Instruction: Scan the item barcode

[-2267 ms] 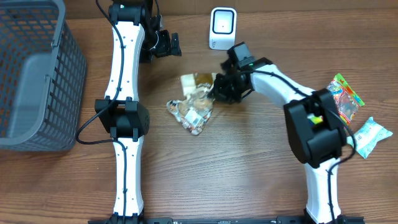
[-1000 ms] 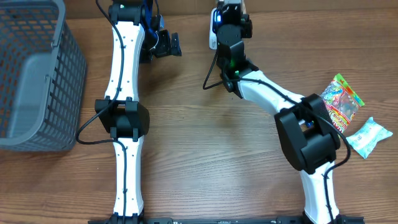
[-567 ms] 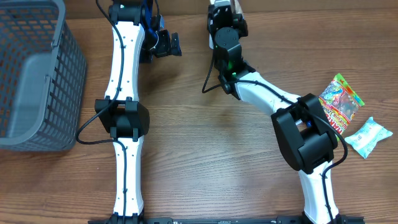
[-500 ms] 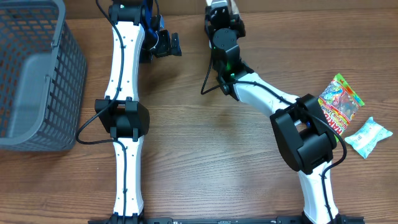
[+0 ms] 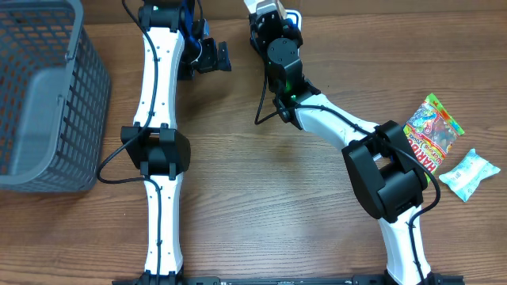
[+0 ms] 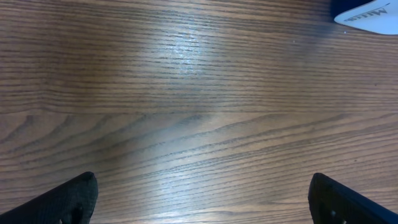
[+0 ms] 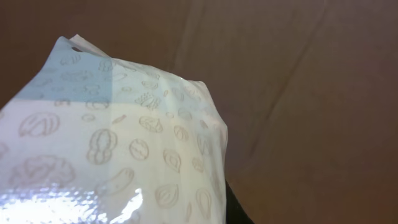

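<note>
Overhead, starting nearest the arm bases, the wooden counter is bare between the two arms. Off to the robot's right lie two waiting items just beside each other: a bright candy bag and a pale packet. On the left a single grey basket stands with nothing visible inside it.

Further out, the left end effector hangs over bare wood with its jaws spread wide, holding nothing.

Farthest away, the right end effector is closed tight on the nut packet, a white wrapper printed with nut outlines. It is held up off the counter at the far edge, right by the white scanner, which the arm largely hides.

By my judgement the task is well along: the item is picked up and brought to the scanner. Presenting the barcode is what remains. Whether the code faces the scanner window cannot be told from these views.

Count: two arms, one scanner, one basket, three packets, one of them held.
</note>
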### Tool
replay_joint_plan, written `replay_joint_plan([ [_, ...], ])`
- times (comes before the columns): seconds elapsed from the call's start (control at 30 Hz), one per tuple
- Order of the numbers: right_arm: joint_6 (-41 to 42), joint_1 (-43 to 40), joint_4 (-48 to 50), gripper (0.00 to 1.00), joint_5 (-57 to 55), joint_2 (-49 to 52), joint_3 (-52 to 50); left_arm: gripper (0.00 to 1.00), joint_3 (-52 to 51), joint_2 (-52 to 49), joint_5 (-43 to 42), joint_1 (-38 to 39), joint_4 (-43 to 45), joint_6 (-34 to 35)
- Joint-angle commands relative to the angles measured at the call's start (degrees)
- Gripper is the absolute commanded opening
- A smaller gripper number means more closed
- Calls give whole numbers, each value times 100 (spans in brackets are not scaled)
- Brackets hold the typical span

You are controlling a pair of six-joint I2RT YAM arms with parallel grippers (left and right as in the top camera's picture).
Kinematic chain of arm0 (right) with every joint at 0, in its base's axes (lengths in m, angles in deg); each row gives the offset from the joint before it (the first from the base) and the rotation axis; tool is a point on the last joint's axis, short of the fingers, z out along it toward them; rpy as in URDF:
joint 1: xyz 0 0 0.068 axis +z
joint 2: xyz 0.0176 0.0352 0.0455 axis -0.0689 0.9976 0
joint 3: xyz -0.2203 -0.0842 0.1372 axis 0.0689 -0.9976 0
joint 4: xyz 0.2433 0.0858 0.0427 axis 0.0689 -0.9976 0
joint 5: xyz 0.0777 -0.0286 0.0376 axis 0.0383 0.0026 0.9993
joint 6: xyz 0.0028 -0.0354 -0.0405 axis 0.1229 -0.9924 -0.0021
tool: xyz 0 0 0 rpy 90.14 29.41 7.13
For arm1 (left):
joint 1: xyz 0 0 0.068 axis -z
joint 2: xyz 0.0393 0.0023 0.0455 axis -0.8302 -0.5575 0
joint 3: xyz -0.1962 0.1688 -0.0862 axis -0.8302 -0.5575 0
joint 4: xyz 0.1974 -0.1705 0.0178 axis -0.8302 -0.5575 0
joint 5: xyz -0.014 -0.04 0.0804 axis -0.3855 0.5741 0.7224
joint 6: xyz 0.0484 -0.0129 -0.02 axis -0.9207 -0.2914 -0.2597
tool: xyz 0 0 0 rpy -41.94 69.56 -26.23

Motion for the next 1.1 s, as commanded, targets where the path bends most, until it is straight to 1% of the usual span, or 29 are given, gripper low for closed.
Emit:
replay_joint_plan([
  [0.0, -297, -44, 120, 4, 442, -20, 42, 100, 109, 221, 15, 9, 2, 35],
  [0.2, -846, -136, 273, 4, 455, -20, 42, 100, 111, 221, 15, 9, 2, 35],
  [0.3, -1244, -181, 535, 4, 461, -20, 42, 100, 111, 221, 15, 11, 2, 35],
  [0.57, -1810, -184, 745, 4, 608, -20, 42, 100, 111, 221, 15, 9, 2, 35],
  [0.73, -1993, -184, 846, 4, 1040, -20, 42, 100, 109, 221, 15, 9, 2, 35],
  [0.9, -1882, -254, 413, 4, 1106, -7, 42, 100, 111, 221, 15, 9, 2, 35],
  [0.93, -1770, -278, 393, 4, 1106, 26, 42, 100, 109, 221, 15, 9, 2, 35],
  [1.07, -1779, -361, 518, 4, 1209, 306, 42, 100, 109, 221, 15, 9, 2, 35],
])
